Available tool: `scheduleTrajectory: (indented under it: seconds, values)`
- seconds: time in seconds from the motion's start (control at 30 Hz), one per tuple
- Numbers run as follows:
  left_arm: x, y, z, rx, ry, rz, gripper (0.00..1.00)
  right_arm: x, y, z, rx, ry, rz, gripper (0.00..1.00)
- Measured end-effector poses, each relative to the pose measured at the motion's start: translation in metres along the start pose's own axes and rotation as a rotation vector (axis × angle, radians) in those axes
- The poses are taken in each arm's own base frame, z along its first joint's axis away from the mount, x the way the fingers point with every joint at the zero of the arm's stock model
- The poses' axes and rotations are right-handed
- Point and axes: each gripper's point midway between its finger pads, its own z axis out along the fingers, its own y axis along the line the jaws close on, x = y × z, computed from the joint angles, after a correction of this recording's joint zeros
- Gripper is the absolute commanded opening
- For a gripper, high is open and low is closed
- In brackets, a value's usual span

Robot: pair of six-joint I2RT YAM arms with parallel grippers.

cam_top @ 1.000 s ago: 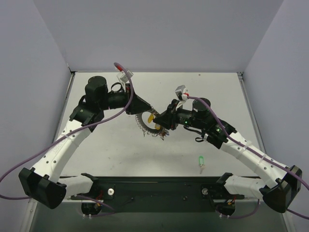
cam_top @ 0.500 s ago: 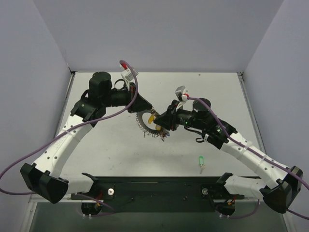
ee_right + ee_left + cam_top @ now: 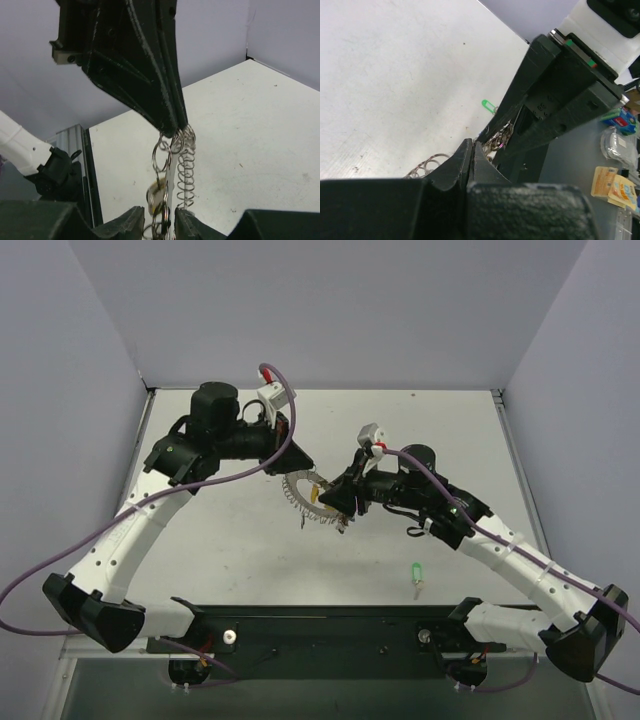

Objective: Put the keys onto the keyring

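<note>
The keyring [image 3: 296, 494], a silvery coiled loop, hangs between both grippers above the table. My left gripper [image 3: 306, 469] is shut on its top edge; in the right wrist view its black tip pinches the coil [image 3: 186, 172] and small rings [image 3: 161, 154]. A yellow-headed key [image 3: 156, 195] dangles from those rings. My right gripper [image 3: 160, 226] stands below with its jaws slightly apart, the rings hanging between its fingers [image 3: 131, 221]. In the left wrist view the left gripper [image 3: 471, 145] is closed, with part of the keyring [image 3: 427, 164] beside it. A green key [image 3: 416, 572] lies on the table.
A black rail [image 3: 330, 625] runs along the near edge between the arm bases. Grey walls [image 3: 80, 390] enclose the white table [image 3: 220, 550] on the left, back and right. Purple cables [image 3: 60, 560] trail off both arms.
The left jaws have closed onto the keyring's top edge and the left arm has swung a little rightward. The right jaws have parted slightly around the hanging rings.
</note>
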Motion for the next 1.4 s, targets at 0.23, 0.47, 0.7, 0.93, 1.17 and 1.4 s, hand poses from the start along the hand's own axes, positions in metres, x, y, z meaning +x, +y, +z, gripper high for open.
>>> scheduleTrajectory:
  seconds: [0.23, 0.47, 0.7, 0.93, 1.17, 1.4]
  values:
    - [-0.003, 0.004, -0.002, -0.047, -0.008, 0.058, 0.0, -0.019, 0.012, -0.019, -0.028, -0.063, -0.088, 0.74]
    - [-0.008, -0.018, -0.013, -0.021, -0.043, 0.161, 0.0, -0.046, 0.025, -0.039, -0.06, -0.159, -0.163, 0.64]
    - [-0.006, -0.058, -0.021, 0.114, -0.058, 0.258, 0.0, -0.042, 0.034, -0.025, -0.15, -0.127, -0.144, 0.51]
    - [0.004, -0.083, -0.024, 0.242, -0.056, 0.311, 0.0, -0.053, 0.05, -0.032, -0.227, -0.171, -0.156, 0.48]
    - [0.005, -0.092, -0.027, 0.29, -0.067, 0.353, 0.0, -0.067, 0.061, -0.043, -0.252, -0.225, -0.171, 0.39]
    - [0.006, -0.101, -0.027, 0.331, -0.077, 0.378, 0.0, -0.07, 0.062, -0.038, -0.267, -0.232, -0.13, 0.21]
